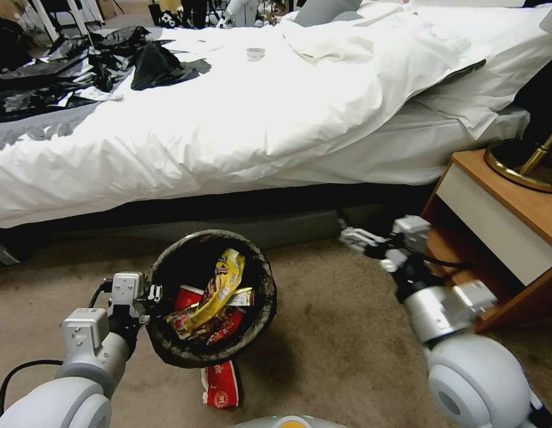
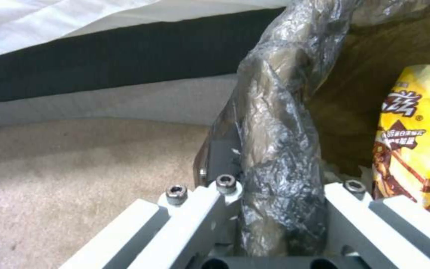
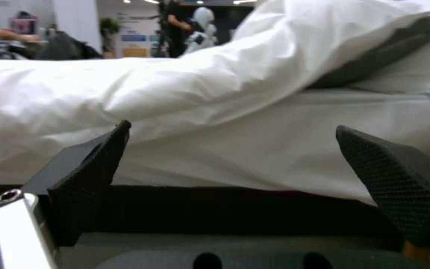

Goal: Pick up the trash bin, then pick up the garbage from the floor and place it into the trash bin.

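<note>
The trash bin (image 1: 261,270), round with a dark bag liner over its rim, hangs just above the carpet in front of the bed. My left gripper (image 1: 158,294) is shut on its near-left rim; the left wrist view has the crinkled liner rim (image 2: 280,157) clamped in my left gripper (image 2: 277,186). Garbage lies inside the bin: a yellow snack wrapper (image 1: 223,285) (image 2: 419,142) on top of red wrappers (image 1: 219,324). One red wrapper (image 1: 221,385) lies flat on the floor just below the bin. My right gripper (image 1: 354,239) (image 3: 235,160) is open and holds nothing, raised near the bed's lower edge.
The bed with its white duvet (image 1: 276,113) spans the view ahead, dark gap beneath it. A wooden nightstand (image 1: 507,232) with a brass lamp base (image 1: 519,160) stands close on the right of my right arm. Black bags (image 1: 157,65) lie on the bed. Beige carpet (image 1: 341,333) is open between the arms.
</note>
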